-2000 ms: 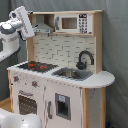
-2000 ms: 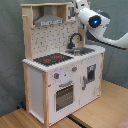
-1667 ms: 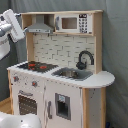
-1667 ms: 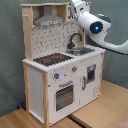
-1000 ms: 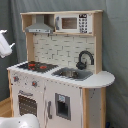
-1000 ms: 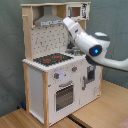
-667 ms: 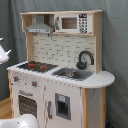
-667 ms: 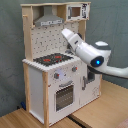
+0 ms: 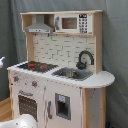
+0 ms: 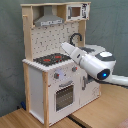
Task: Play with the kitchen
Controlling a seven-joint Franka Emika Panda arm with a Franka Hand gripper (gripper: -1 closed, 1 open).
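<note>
First exterior view: kitchen (image 9: 60, 75) fills most of the frame against a grey curtain (image 9: 116, 45), white and light wood. Red-ringed black hob (image 9: 34, 65) sits on the worktop's left part, sink (image 9: 71, 74) right of it, black faucet (image 9: 85, 59) at the sink's back right corner, rounded worktop end (image 9: 102, 78) on the far right. Grey hood (image 9: 40, 25) hangs above the hob, microwave (image 9: 73, 23) in the top shelf's right half, white tile backsplash (image 9: 62, 50) between. Knobs (image 9: 34, 83) below the hob, oven door (image 9: 28, 104) under them, cabinet door (image 9: 63, 106) under the sink. Only a white sliver of the arm (image 9: 2, 62) shows at the first exterior view's left edge; pincer not visible here. Second exterior view: kitchen (image 10: 50, 85) stands on a wooden floor (image 10: 100, 112), hob (image 10: 52, 59) at the worktop's front left, faucet (image 10: 75, 37) behind. White arm (image 10: 95, 62) reaches in from the second exterior view's right, above the worktop's right side over the sink area, covering it. Pincer end points up-left toward the faucet, it is open and not holding anything.
</note>
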